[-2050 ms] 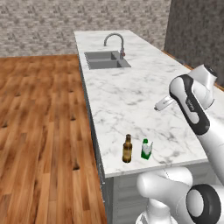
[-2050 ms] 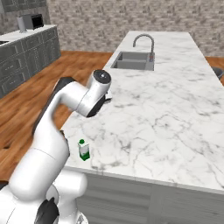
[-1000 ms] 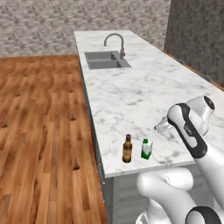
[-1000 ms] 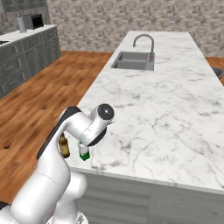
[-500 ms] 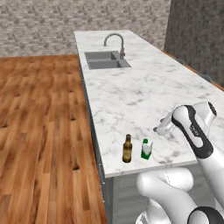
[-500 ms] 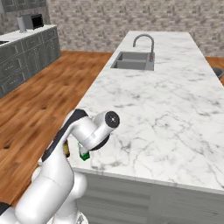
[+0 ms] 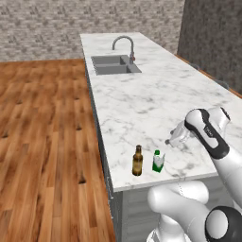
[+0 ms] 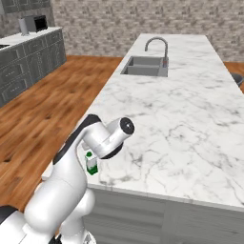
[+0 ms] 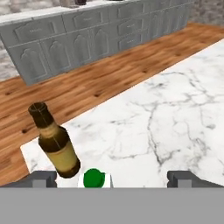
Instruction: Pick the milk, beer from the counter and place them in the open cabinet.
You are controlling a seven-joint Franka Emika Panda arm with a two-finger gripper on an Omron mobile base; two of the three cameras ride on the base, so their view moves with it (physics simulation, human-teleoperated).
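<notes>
The milk (image 7: pixel 158 161), a small white and green carton, stands near the front left corner of the marble counter (image 7: pixel 142 101). The brown beer (image 7: pixel 137 160) bottle stands just left of it. My gripper (image 7: pixel 168 141) hangs just above and right of the milk, tilted down toward it. In the hand view my gripper (image 9: pixel 114 178) is open, and the milk's green cap (image 9: pixel 93 178) sits low between the fingertips (image 9: pixel 43 178). The beer (image 9: pixel 57 146) stands beside the left tip. From the right base, my arm hides the beer. The open cabinet is out of view.
A steel sink (image 7: pixel 115 64) with a curved faucet (image 7: pixel 124 44) lies at the counter's far end. Wood floor (image 7: pixel 42 142) runs along the counter's left edge. Grey base cabinets (image 8: pixel 28 57) line the far left wall.
My arm has swung down and toward the counter's front corner, bringing the open gripper close above the milk. The milk and the beer have not moved.
</notes>
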